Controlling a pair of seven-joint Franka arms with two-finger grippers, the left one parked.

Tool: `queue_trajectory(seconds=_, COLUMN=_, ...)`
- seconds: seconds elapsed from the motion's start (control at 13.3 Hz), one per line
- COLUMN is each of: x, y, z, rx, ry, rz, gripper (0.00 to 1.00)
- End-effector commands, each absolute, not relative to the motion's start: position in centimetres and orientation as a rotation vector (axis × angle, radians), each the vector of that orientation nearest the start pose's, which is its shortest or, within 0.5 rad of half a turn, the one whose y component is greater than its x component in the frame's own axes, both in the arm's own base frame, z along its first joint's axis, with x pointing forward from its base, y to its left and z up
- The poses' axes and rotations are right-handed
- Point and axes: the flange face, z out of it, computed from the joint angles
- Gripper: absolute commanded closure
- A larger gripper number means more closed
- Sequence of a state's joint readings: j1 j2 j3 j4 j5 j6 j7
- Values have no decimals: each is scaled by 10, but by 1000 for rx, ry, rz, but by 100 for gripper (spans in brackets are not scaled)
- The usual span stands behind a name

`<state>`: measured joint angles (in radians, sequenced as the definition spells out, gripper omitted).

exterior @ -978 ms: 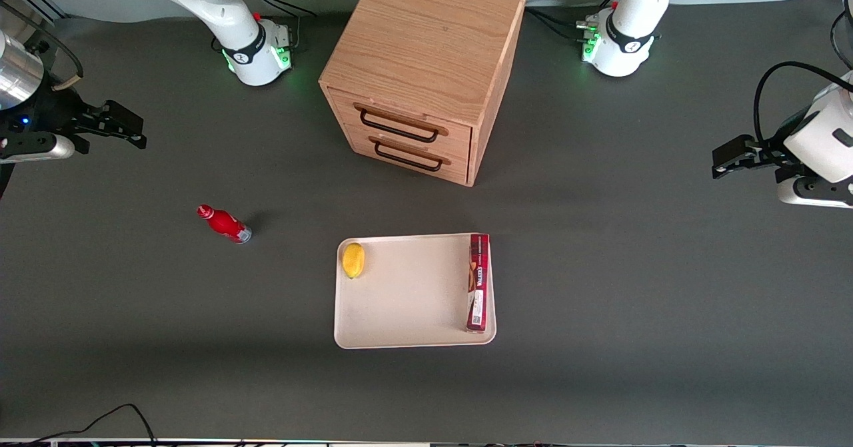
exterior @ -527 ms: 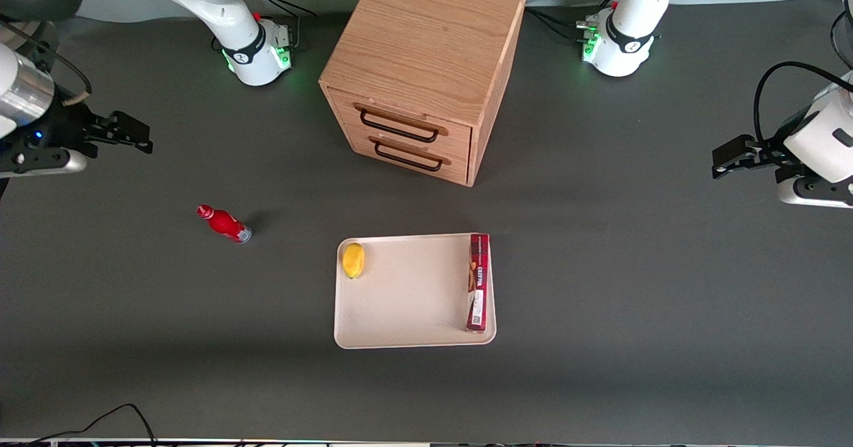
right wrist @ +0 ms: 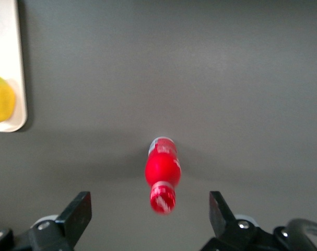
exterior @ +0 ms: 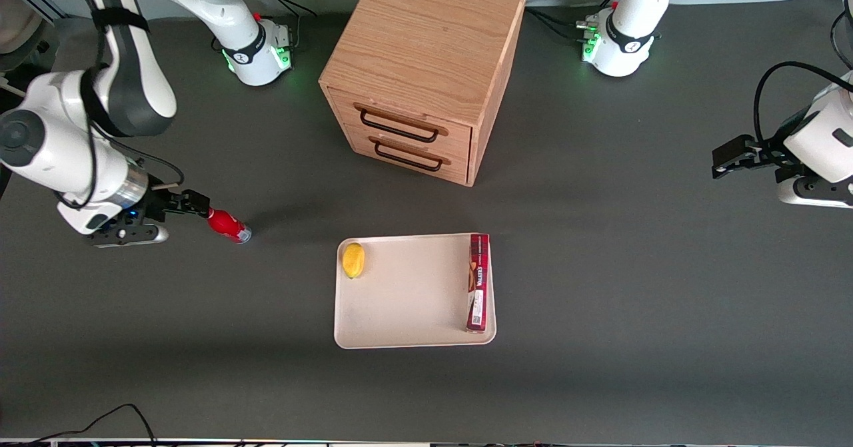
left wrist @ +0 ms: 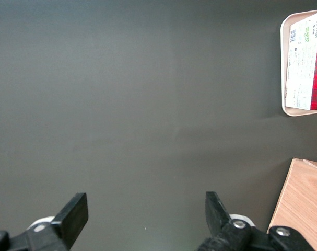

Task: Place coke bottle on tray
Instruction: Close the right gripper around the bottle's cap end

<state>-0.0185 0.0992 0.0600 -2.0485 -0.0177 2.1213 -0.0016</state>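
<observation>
Now centre open black two-finger gripper (exterior: 200, 206) over small red coke bottle (right wrist: 162, 173) just beneath. Lower squarely, clamp gently. Then carry toward cream-beige rectangular tray (exterior: 406, 337).

The dark grey counter (exterior: 633, 287) carries a wooden drawer cabinet (exterior: 426, 67), a cream tray (exterior: 406, 300) nearer the camera, and the coke bottle (exterior: 228, 226) toward the working arm's end, with the open hand (exterior: 200, 207) above its cap.

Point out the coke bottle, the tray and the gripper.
coke bottle (exterior: 226, 225): front view, red body.
tray (exterior: 413, 294): front view, bare floor.
gripper (right wrist: 150, 214): right wrist view, midway between its open fingers, above the bottle.
</observation>
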Motion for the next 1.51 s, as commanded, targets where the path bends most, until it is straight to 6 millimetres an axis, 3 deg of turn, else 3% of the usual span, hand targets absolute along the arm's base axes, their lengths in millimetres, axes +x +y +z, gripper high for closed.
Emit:
queue_trajectory(seconds=0.0, x=550, y=22, z=359, rx=-3142, ry=-116, rz=-27, gripper=1)
queue_trajectory(seconds=0.15, x=539, y=22, z=340, rx=-3143, ry=-119, rz=-36, gripper=2)
queue_trajectory(seconds=0.53, x=527, y=18, z=335, rx=-3145, ry=-126, rz=-12, gripper=6)
queue_trajectory(seconds=0.83, x=520, y=16, z=338, rx=-3145, ry=-178, rz=-12, gripper=18)
queue_trajectory(seconds=0.98, x=516, y=7, z=339, rx=-3146, ry=-188, rz=-14, gripper=38)
queue_trajectory(seconds=1.13, x=516, y=5, z=341, rx=-3146, ry=-188, rz=-19, gripper=70)
queue_trajectory(seconds=1.28, x=516, y=5, z=341, rx=-3146, ry=-188, rz=-19, gripper=93)
queue_trajectory(seconds=1.35, x=516, y=4, z=341, rx=-3146, ry=-186, rz=-19, gripper=100)
queue_trajectory(seconds=1.43, x=516, y=4, z=341, rx=-3146, ry=-186, rz=-16, gripper=100)
